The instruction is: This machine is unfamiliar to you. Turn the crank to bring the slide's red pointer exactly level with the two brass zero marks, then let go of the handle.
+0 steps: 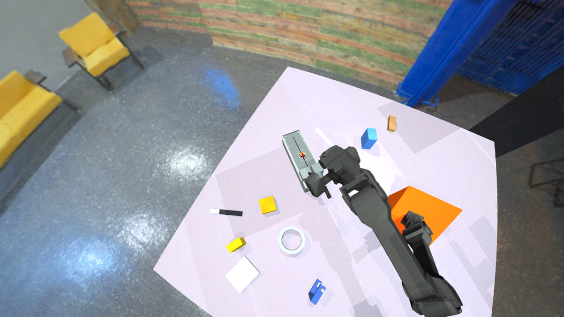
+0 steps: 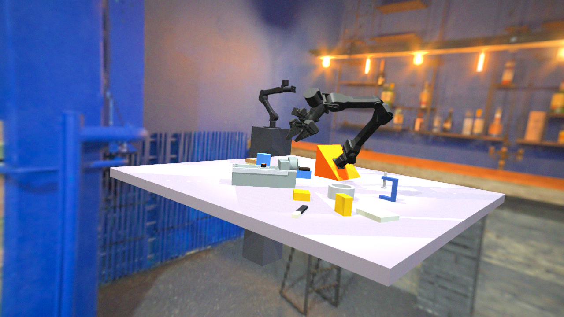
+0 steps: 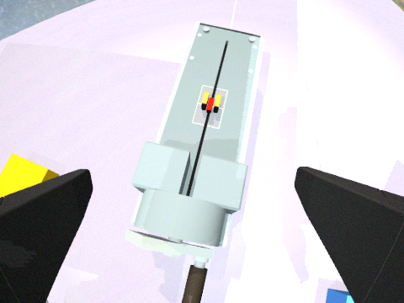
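Note:
The grey machine (image 1: pixel 292 150) (image 2: pixel 262 179) (image 3: pixel 240 55) stands on the table. Its red pointer (image 1: pixel 302 155) (image 3: pixel 210 104) sits in the slot between the two brass marks, the left mark (image 3: pixel 205 98) and the right mark (image 3: pixel 217 101). It looks close to level with them; I cannot tell whether exactly. The crank's pale arm (image 3: pixel 168 246) is at the near end, and its dark brown handle (image 1: pixel 328 194) (image 2: pixel 304 169) (image 3: pixel 194 284) runs off the wrist view's bottom edge. My gripper (image 2: pixel 292 139) (image 3: pixel 195 178) is wide open and empty, above the machine's crank end, touching nothing.
A yellow block (image 1: pixel 267 204) (image 2: pixel 301 195) (image 3: pixel 25 177) and a white ring (image 1: pixel 291 240) stand around the crank end. A blue block (image 1: pixel 369 138) stands beyond the arm. A blue thing (image 3: pixel 337 295) shows at the wrist view's lower right.

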`<action>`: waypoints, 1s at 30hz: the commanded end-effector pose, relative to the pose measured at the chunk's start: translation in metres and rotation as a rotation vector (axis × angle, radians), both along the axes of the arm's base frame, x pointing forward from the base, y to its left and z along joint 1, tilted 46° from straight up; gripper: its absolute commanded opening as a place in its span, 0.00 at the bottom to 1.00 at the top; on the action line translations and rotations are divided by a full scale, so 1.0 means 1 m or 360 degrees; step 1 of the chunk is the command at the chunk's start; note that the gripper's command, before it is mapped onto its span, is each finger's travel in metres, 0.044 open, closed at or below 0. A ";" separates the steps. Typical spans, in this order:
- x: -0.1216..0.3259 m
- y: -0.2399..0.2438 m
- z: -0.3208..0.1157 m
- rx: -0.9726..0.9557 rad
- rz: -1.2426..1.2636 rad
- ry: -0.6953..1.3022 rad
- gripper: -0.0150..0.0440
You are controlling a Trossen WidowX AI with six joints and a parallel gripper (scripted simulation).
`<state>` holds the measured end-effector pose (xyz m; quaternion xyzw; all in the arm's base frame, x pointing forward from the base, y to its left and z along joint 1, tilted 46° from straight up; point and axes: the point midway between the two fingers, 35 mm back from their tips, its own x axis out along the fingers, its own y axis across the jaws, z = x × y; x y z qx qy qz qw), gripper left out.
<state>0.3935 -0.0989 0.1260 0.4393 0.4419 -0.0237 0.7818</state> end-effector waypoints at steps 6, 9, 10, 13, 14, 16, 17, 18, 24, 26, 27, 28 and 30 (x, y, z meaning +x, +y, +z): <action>-0.037 0.017 0.016 -0.0054 -0.0248 0.0184 1.00; -0.050 0.021 0.020 -0.0074 -0.0332 0.0234 1.00; -0.052 0.022 0.020 -0.0077 -0.0346 0.0242 1.00; -0.052 0.022 0.020 -0.0078 -0.0351 0.0244 1.00; -0.052 0.023 0.020 -0.0078 -0.0351 0.0244 1.00; -0.051 0.027 0.015 -0.0079 -0.0351 0.0245 1.00; -0.051 0.031 0.012 -0.0079 -0.0350 0.0246 1.00; -0.050 0.034 0.008 -0.0079 -0.0350 0.0246 1.00; -0.048 0.055 -0.012 -0.0078 -0.0350 0.0246 1.00; -0.048 0.062 -0.019 -0.0077 -0.0350 0.0245 1.00; -0.049 0.066 -0.022 -0.0077 -0.0350 0.0245 1.00; -0.049 0.070 -0.025 -0.0076 -0.0350 0.0244 1.00; -0.050 0.077 -0.032 -0.0074 -0.0350 0.0243 1.00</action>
